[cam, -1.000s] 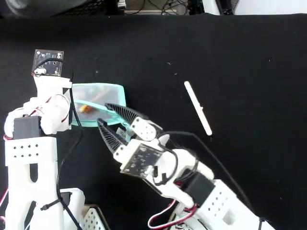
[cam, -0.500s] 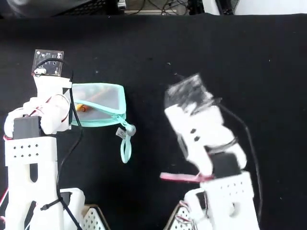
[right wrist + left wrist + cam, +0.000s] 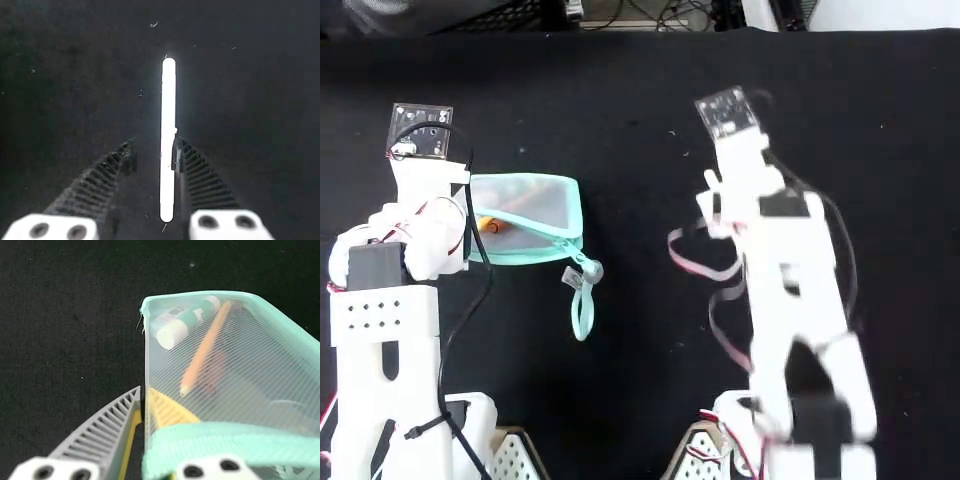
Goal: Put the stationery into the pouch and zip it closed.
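**Pouch and remaining pen.** The teal mesh pouch (image 3: 235, 380) lies at the left of the black table (image 3: 620, 100). Its edge is clamped between the closed fingers of the left gripper (image 3: 145, 390), presumably so that it is kept steady for loading. An orange pencil (image 3: 205, 347) and a white-and-green tube (image 3: 185, 322) are seen inside through the mesh. A white pen (image 3: 168, 135) lies on the table, and the right gripper (image 3: 153, 150) is held over it. Its jaws are spread to either side of the shaft, apparently placed for a pick-up. With the pen outside, zipping is judged a later step.
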Controlling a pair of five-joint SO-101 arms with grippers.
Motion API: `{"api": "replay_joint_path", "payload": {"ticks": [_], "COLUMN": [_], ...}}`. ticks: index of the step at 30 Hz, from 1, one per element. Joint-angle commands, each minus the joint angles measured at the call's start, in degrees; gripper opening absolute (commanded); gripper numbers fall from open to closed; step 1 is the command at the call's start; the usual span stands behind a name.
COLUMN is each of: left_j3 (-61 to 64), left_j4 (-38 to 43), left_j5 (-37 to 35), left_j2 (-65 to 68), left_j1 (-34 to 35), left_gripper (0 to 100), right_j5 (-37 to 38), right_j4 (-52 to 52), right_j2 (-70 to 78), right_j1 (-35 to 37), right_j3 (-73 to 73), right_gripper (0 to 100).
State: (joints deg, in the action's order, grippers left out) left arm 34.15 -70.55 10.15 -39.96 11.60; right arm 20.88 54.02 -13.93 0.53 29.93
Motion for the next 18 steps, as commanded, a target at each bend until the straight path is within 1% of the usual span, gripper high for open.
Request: {"api": "replay_joint_path", "payload": {"ticks": [1,7,12,18], "left_j3": [0.5,0.5,0.5,0.5], "left_j4": [0.4,0.4,0.4,0.4], "left_j5": [0.4,0.4,0.4,0.4], "left_j2": [0.6,0.6,0.6,0.6], "left_j1": [0.0,0.0,0.0,0.0], "left_gripper": [3,3,3,3], "right_j5": [0.4,0.4,0.6,6.3], "right_j4": [6.2,19.0,26.0,34.8], "right_j2": [14.6,38.8,54.8,70.7], "right_j1": [-0.9,-0.9,-0.9,-0.3], "right_j3": [-17.5,-45.4,-68.4,-91.7], "right_gripper": [12.7,12.7,12.6,12.5]}}
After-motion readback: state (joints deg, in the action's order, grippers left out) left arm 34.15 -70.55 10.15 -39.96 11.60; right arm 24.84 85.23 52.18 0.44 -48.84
